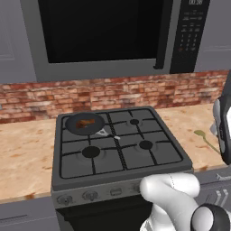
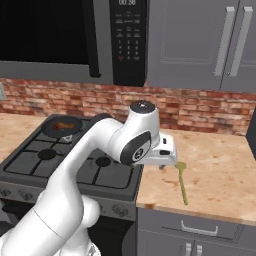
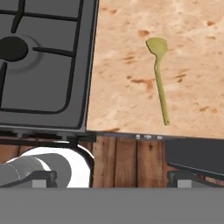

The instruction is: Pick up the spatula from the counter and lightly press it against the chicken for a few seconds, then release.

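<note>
On the far left, in the left base view, we see a stretch of the speckled worktop (image 1: 27,153) under a brick wall (image 1: 45,97). Next to it is the dark stove (image 1: 118,145), with a microwave (image 1: 103,31) mounted above it.

On the stove's back-left burner sits a round pan (image 1: 67,122), and the chicken (image 1: 85,123) lies inside it as a brownish-orange piece. The other three burners are bare.

Moving right past the stove's edge, the worktop carries on. There the spatula (image 1: 206,140) lies flat, thin and olive green. Its blade points toward the wall and its handle runs toward the front edge. It is well apart from the pan, with the width of the stove between them.

In the right base view the white arm bends over the stove's front-right corner. The claw (image 2: 162,165) hangs above the worktop just left of the spatula's blade, without touching it.

From the hand view we look down on the stove's corner at left and the spatula (image 3: 159,83) right of centre. Nothing lies around it. The fingertips (image 3: 180,178) stand wide apart at the bottom of that view, with nothing between them.

At the far right of the right base view, grey cabinets (image 2: 200,40) hang over the worktop.
</note>
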Controlling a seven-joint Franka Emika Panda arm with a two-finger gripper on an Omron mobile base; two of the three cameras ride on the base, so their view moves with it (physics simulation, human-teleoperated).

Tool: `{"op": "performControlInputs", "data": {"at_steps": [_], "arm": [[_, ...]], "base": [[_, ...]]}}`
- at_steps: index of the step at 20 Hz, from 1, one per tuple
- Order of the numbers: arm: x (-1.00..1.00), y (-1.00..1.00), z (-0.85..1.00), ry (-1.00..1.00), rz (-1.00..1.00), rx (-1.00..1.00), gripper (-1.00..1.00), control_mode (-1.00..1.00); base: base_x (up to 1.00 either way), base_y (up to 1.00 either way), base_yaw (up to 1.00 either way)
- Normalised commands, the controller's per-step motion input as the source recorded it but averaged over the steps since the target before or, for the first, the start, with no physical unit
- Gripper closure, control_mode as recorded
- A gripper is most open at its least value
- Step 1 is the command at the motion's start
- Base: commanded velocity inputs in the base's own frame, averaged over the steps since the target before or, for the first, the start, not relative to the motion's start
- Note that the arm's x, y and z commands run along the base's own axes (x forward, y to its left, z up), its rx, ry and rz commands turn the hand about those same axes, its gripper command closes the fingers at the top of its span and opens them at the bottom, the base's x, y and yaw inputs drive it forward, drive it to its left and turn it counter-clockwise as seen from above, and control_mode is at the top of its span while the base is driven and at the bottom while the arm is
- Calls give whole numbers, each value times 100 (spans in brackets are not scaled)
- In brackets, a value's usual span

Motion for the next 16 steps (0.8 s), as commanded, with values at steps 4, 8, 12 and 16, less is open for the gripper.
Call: {"op": "performControlInputs", "data": {"at_steps": [4,8,12,16], "arm": [[15,-8,-18,0,5,0,-100,-100],[17,-13,-18,0,5,0,-100,-100],[12,-14,-21,0,4,0,-100,-100],[11,-16,-16,0,1,0,-100,-100]], "base": [[0,0,0],[0,0,0],[0,0,0],[0,0,0]]}}
